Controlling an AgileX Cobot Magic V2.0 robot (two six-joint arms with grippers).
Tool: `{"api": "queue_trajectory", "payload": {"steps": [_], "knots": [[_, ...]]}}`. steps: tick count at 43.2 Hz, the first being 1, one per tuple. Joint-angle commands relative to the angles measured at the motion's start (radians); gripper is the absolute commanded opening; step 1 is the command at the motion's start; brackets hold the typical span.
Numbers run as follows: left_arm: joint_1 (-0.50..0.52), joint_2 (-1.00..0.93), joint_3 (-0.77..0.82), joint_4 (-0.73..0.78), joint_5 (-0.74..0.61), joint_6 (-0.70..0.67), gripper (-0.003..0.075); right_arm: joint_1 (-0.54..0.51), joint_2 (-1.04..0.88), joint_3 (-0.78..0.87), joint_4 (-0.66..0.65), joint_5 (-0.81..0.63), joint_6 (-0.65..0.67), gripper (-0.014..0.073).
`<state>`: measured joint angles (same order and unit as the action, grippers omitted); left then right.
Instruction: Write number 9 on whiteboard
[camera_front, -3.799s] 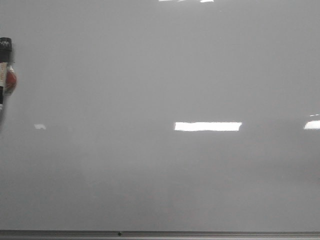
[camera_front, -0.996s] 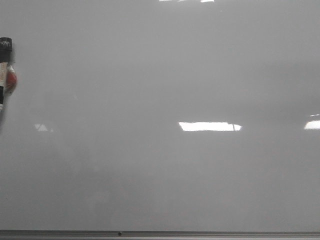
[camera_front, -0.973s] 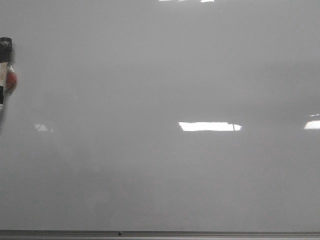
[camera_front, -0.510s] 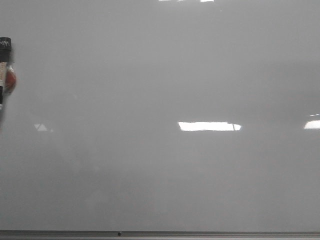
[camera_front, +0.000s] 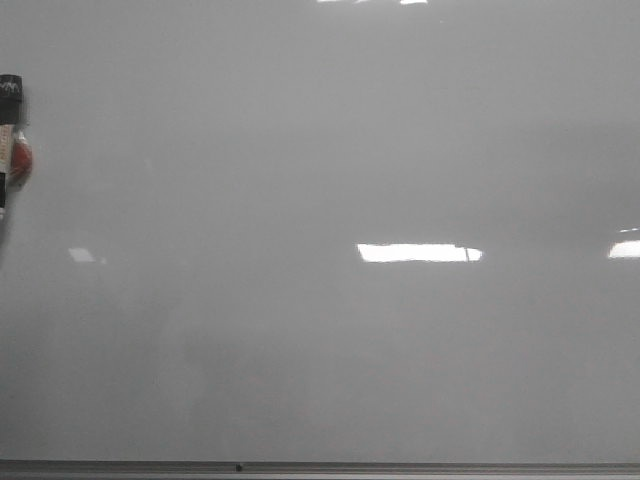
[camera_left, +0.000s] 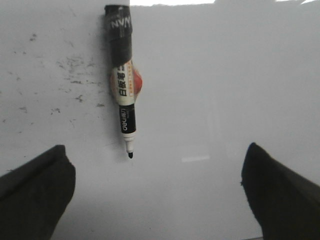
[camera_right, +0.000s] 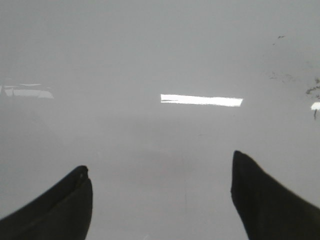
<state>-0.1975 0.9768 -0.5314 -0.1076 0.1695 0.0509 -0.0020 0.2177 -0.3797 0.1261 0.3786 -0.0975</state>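
Note:
The whiteboard fills the front view, glossy pale grey with bright light reflections and its grey frame edge along the bottom. No number 9 shows on it. An uncapped black-and-white marker lies on the board at the far left; it also shows in the left wrist view, tip towards the fingers. My left gripper is open and empty, a short way from the marker tip. My right gripper is open and empty over bare board. Neither gripper shows in the front view.
Faint dark specks and smudges mark the board beside the marker and at one edge of the right wrist view. The board's frame has a small dark screw.
The long light reflection on the board narrowed slightly from its left end since the earliest frame. The marker has not moved.

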Motion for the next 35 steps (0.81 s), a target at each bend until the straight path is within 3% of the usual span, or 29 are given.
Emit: {"api": "queue_trajectory", "payload": {"steps": [1,13,35], "knots": [[0.022,0.114,-0.061,-0.016,-0.122,-0.009,0.0648,-0.006,0.018,-0.034,0.002,-0.083,-0.003,0.0593],[0.032,0.348,-0.099,-0.012,-0.291,-0.009,0.0605,-0.006,0.018,-0.034,0.002,-0.083,-0.003,0.0593],[0.032,0.464,-0.099,-0.012,-0.447,-0.009,0.0276,-0.006,0.018,-0.034,0.002,-0.087,-0.003,0.0593]]}}
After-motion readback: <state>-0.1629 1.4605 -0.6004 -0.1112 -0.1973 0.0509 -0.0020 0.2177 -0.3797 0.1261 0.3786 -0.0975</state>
